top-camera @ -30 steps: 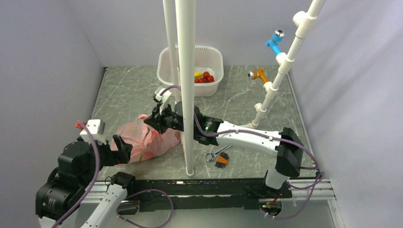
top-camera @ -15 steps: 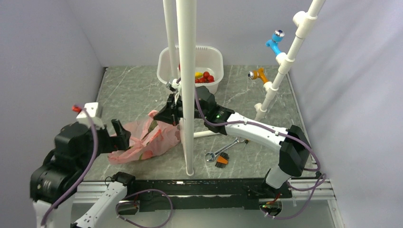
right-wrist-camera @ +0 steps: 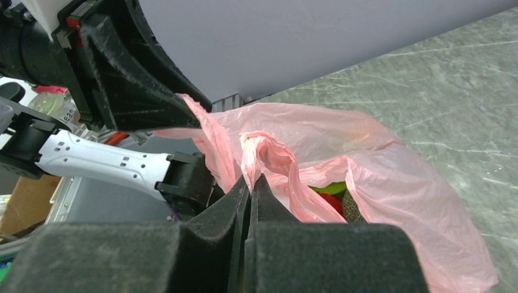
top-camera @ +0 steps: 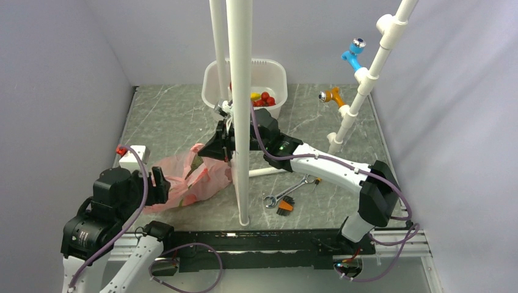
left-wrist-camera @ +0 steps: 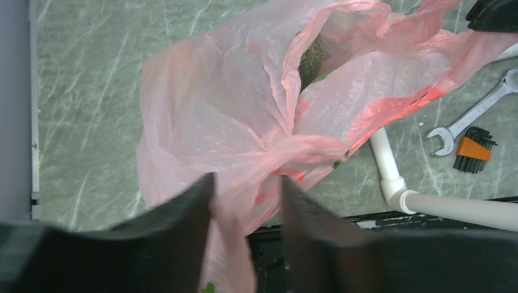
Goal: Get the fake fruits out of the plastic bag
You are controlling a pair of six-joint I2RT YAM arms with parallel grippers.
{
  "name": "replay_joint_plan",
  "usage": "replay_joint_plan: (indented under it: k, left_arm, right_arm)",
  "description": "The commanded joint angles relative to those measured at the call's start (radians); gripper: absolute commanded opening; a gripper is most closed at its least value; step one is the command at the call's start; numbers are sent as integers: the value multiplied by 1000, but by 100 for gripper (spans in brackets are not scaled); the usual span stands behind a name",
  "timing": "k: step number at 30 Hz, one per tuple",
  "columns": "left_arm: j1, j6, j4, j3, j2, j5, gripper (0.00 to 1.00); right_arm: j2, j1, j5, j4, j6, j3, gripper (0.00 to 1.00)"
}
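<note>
Your right tool (right-wrist-camera: 250, 178) is pressed together on a twisted handle of the crinkly pink plastic bag (right-wrist-camera: 391, 183); your left tool (left-wrist-camera: 245, 186) is closing on bunched film at its opposite edge. The bag sags onto the marbled bench (top-camera: 159, 122) between them, its folds half hiding a netted dull-green ball (left-wrist-camera: 311, 55) and a glossy red piece (right-wrist-camera: 328, 202).

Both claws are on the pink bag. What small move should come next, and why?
Probably the left claw should raise its end of the plastic bag a little. It is closing on the near end, the right claw is shut on the twisted handle, and the dull-green ball and a red piece lie inside by the open mouth, so tilting could roll them out.
</note>
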Motion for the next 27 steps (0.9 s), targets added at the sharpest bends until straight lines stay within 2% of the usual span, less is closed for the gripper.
replay_joint_plan:
  k: [1,2,3,7,10,12,16,19,23,27]
  left_arm:
    - [1,30,65,63,65,-71,16]
    - [0,21,72,76,77,-126,2]
    - [0,-5,75,94,84,-203,0]
    - [1,-142,151,166,53,-623,0]
    - [0,-121,307,183,30,-757,0]
    - [0,-171,339,209,51,-812,0]
    - [0,-300,304,297,106,-810,0]
    - [0,-330,266,319,120,-793,0]
    - [1,-364,230,212,13,-700,0]
    - [0,-498,157,38,-169,-449,0]
  right_arm:
    - [5,-10,-16,66,11,55,0]
    - [7,-14,-5,71,14,59,0]
    - [10,-18,7,78,23,64,0]
    - [30,-48,90,99,16,111,0]
    - [64,-102,87,143,27,178,0]
    - [102,-143,82,172,38,238,0]
    - [175,-185,39,156,28,411,0]
    - [201,-187,18,85,-2,500,0]
    - [154,-187,23,87,-9,384,0]
    - [64,-187,46,104,12,162,4]
